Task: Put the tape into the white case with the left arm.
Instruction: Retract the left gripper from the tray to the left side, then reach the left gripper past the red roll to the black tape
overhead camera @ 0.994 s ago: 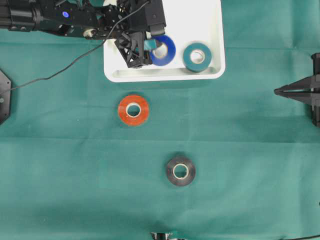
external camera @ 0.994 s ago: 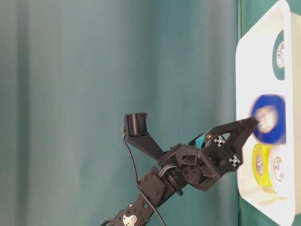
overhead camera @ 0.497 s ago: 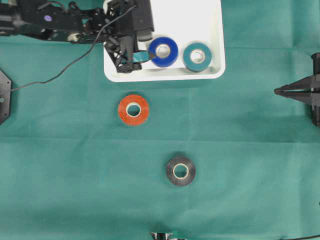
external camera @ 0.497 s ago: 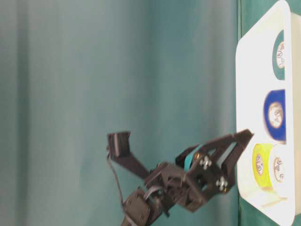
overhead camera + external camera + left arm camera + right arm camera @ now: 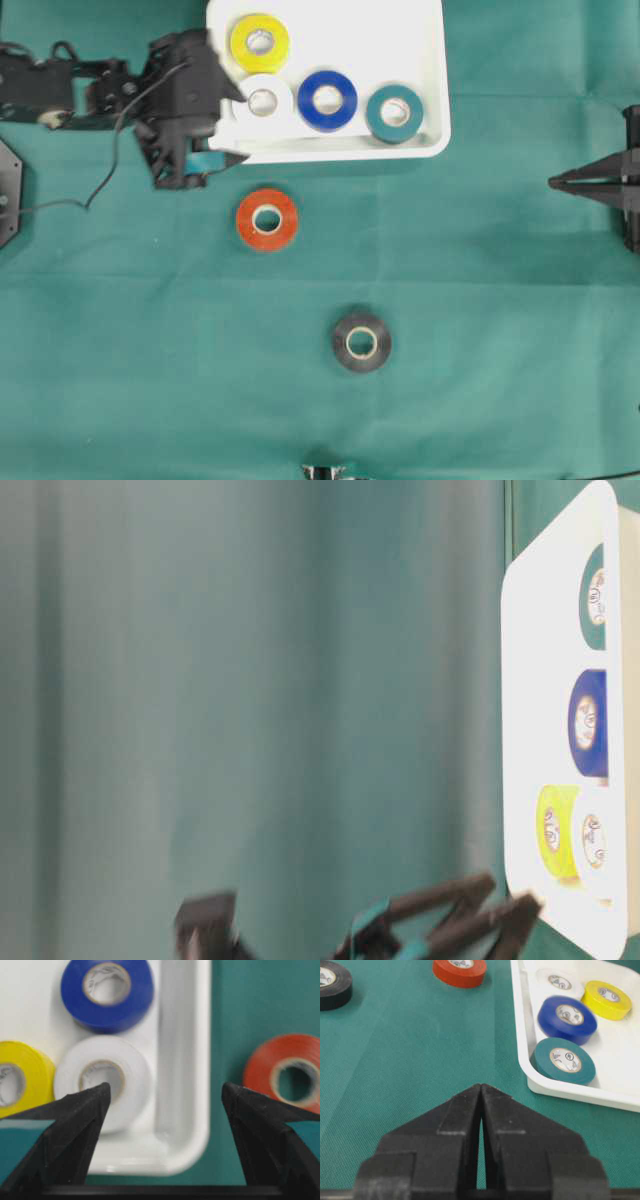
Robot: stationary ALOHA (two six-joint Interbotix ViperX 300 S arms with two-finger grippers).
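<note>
Item: white case, at the top of the overhead view, holding four rolls: yellow tape, white tape, blue tape and teal tape, all lying flat inside the rim. Item: orange tape, flat on the green cloth just below the case's near left corner, apart from it. Item: black tape, further down the cloth, well apart from the case. Item: left gripper, empty, jaws spread wide, hanging over the case's left corner; my wrist view shows its two fingers straddling the corner with the white roll on one side and the orange roll on the other. Item: right gripper, parked at the right edge, jaws pressed together, holding nothing. Step in hand, as I judge it: pull the left gripper back from the case, having let go of the blue roll. To do it well I would swing clear of the rim and leave the rolls as they lie.
</note>
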